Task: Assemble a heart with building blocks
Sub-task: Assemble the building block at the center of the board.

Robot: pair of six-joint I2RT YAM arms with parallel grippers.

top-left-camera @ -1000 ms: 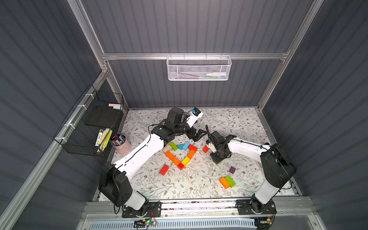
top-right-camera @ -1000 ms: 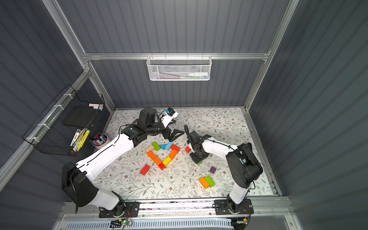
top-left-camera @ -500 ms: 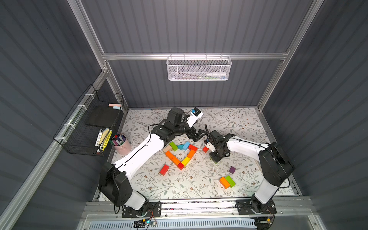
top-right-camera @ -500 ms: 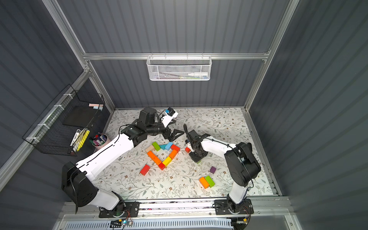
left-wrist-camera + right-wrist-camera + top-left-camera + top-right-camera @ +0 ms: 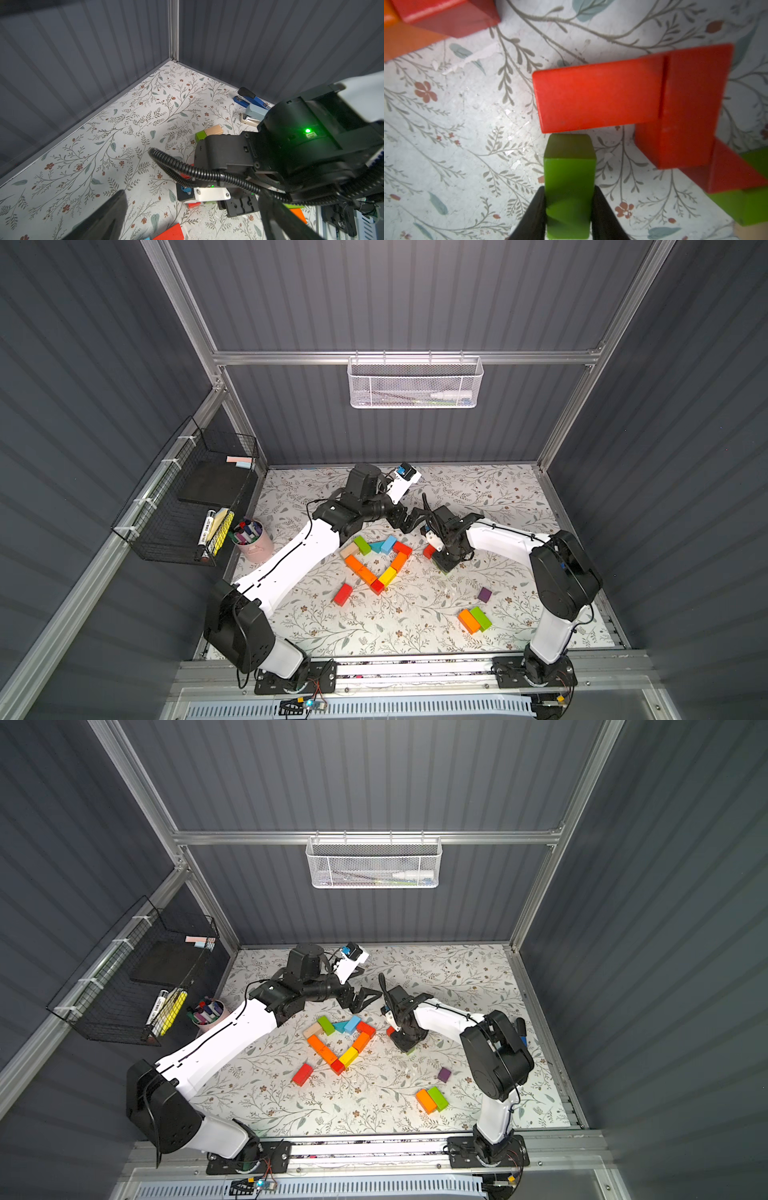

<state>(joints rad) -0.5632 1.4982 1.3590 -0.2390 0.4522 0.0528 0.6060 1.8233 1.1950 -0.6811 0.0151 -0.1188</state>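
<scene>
the floral-print tabletop [image 5: 415,639] carries a heart-shaped ring of blocks [image 5: 365,573] near its middle. a lone red block [image 5: 343,594] lies just beside the heart's point. well apart, on the right arm's side, sit a purple cube [image 5: 484,594] and an orange-and-green pair of blocks [image 5: 468,621], touching. a pink cup of markers [image 5: 253,545] stands at the left edge.

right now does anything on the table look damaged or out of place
Mainly the floral table covering: it is scuffed, with white flakes peeling, beside the green wooden block that the right gripper holds. No block looks broken; one red wooden brick lies apart from the heart outline of coloured blocks.
</scene>
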